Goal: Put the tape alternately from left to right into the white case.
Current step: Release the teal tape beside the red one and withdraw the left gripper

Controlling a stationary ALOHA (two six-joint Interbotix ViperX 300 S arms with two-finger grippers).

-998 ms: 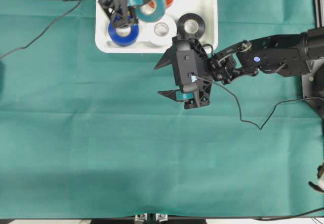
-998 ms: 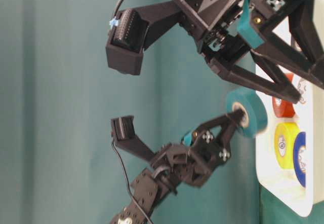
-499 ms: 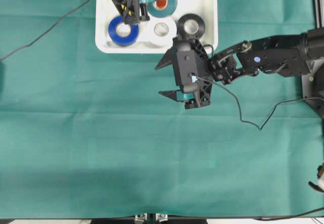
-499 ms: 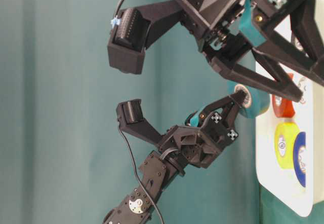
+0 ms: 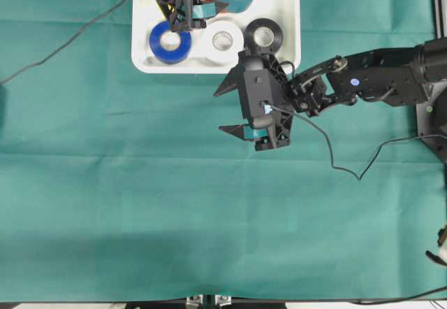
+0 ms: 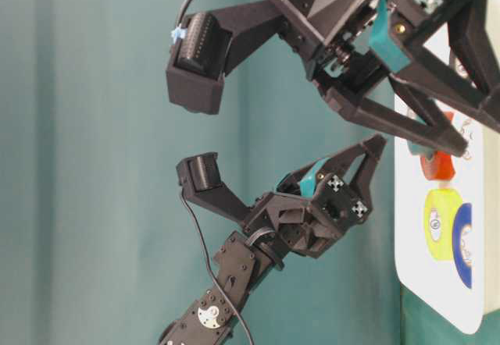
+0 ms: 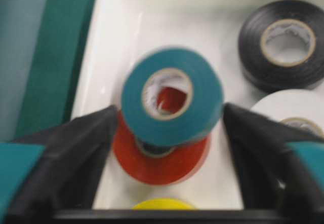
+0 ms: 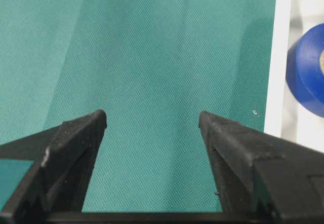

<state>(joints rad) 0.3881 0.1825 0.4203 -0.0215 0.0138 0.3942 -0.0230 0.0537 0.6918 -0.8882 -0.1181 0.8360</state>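
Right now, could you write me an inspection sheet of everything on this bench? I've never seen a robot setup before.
Surface: green cloth, lightly creased.
Job's things: white case at the top edge holds the blue roll, white roll, black roll and yellow roll; the teal roll lies on top of the red-orange roll.
Clutter: nothing seen.
Grippers: left gripper open, over the case, straddling the teal roll; right gripper open, empty, over bare cloth.
Cables: one black cable top left, another trailing from the right arm.
Surroundings: dark frame parts at the right edge.
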